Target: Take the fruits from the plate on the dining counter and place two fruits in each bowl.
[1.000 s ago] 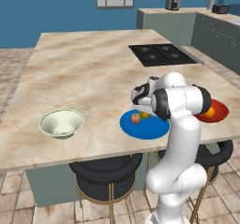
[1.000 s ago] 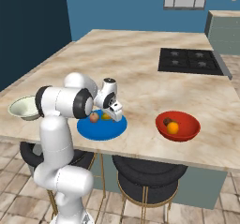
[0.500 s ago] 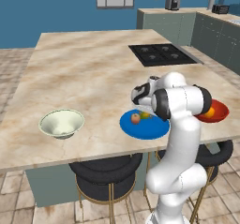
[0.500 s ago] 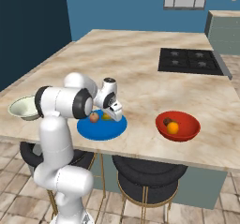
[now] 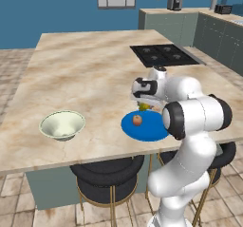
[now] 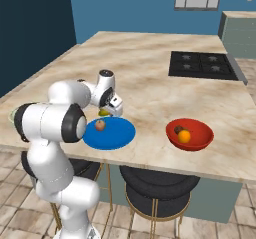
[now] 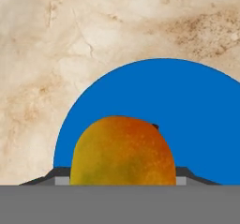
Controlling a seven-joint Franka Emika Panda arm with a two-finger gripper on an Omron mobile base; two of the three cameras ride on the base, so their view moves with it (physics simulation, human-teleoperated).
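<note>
While our hand point(image 5: 144, 103) sits low over the far edge of the blue plate point(image 5: 152, 129), we have its fingers clamped on the green-yellow fruit point(image 7: 123, 150), which in the hand view bulges up between the two dark tips, yellow-green at its lower left and orange-red over its top. In the left base view we see that fruit point(image 5: 144, 107) peeking out yellow just under the hand, at the plate's far rim; in the right base view it point(image 6: 104, 112) shows the same way beneath the hand point(image 6: 111, 108). Whether the fruit rests on the plate or hangs just clear of it we cannot tell. On the plate point(image 6: 117, 135) lies the pinkish-red apple point(image 6: 100, 125), close beside the held fruit and apart from it; from the left we see the apple point(image 5: 137, 120) near the plate's middle. The plate sits at the near edge of the beige marbled table point(image 5: 85, 74), and through the hand camera its blue disc point(image 7: 197, 110) lies against veined stone. To our right the red bowl point(image 6: 197, 140) holds the orange point(image 6: 184, 136) and the brown fruit point(image 6: 178, 129), touching or nearly so. To our left the pale bowl point(image 5: 62, 124) stands well apart from the plate. A black cooktop point(image 5: 163, 54) lies farther back on the table.
</note>
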